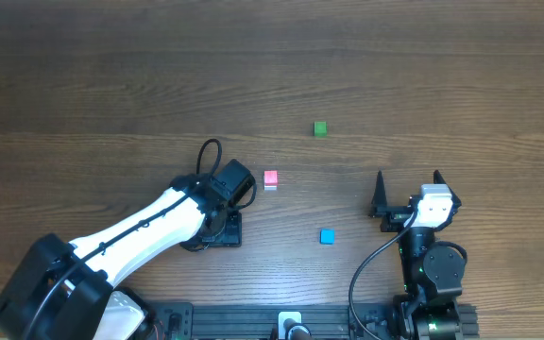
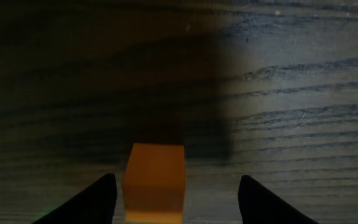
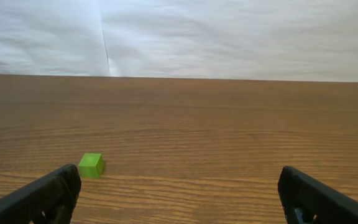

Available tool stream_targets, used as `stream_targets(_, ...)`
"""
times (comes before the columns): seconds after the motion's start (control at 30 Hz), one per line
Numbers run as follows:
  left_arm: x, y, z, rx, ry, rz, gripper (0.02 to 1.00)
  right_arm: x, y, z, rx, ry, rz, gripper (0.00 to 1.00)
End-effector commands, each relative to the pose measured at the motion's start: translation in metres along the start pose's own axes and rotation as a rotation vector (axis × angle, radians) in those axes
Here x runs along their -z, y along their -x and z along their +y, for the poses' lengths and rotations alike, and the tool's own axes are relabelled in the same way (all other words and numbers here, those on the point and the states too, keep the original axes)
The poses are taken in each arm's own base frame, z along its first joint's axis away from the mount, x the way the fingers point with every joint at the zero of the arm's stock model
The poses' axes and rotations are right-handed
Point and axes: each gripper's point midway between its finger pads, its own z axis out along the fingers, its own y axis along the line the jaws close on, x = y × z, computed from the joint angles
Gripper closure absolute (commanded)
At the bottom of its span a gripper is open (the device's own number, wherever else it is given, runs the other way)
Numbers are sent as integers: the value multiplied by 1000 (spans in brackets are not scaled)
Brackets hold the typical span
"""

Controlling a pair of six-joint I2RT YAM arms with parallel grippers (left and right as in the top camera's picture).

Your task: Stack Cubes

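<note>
- Pickup stage of a cube-stacking job: the left gripper (image 2: 178, 182) is down close to the wooden table (image 2: 303, 93). Its jaws are spread wide and grip nothing, and an orange cube (image 2: 155, 180) sits on the table between them.
- The orange cube lies off-centre in the gap, close against the near finger (image 2: 89, 202) and well apart from the other. Whether it touches the near finger cannot be told.
- Next move, as it appears: close squarely on the cube's two side faces, then lift. With the gap so uneven, one finger would likely push the cube sideways before the other meets it.
- Beyond the left arm, a pink cube (image 1: 270, 176) lies near, toward the middle of the table. A blue cube (image 1: 326, 236) lies further right and closer to the arms' bases, and a green cube (image 1: 320, 128) lies farthest out.
- The pink, blue and green cubes lie well apart from one another, and the pink one is already stacked on a white one. The pink cube, being closest, looks the likeliest spot for the orange one.
- The right gripper (image 1: 407, 195) is at the table's right side and points out across it. Its jaws are wide apart and empty, with the green cube ahead of it.
</note>
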Motion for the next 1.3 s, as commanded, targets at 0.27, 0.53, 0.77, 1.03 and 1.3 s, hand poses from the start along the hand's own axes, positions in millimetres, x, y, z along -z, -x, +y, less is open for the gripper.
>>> stream_targets(0.27,-9,1,9,7,21,-9,426,0,-3,0,7,2,1,7)
stream_targets(0.53,-11,0,9,10,15,-4,457,0,-3,0,7,2,1,9)
stream_targets(0.77,-11,0,9,10,15,-4,577,0,-2,0,7,2,0,9)
stream_targets(1.03,-11,0,9,13,16,-4,730,0,-3,0,7,2,1,7)
stream_targets(1.3,-11,2,7,13,9,-12,976,0,-3,0,7,2,1,9)
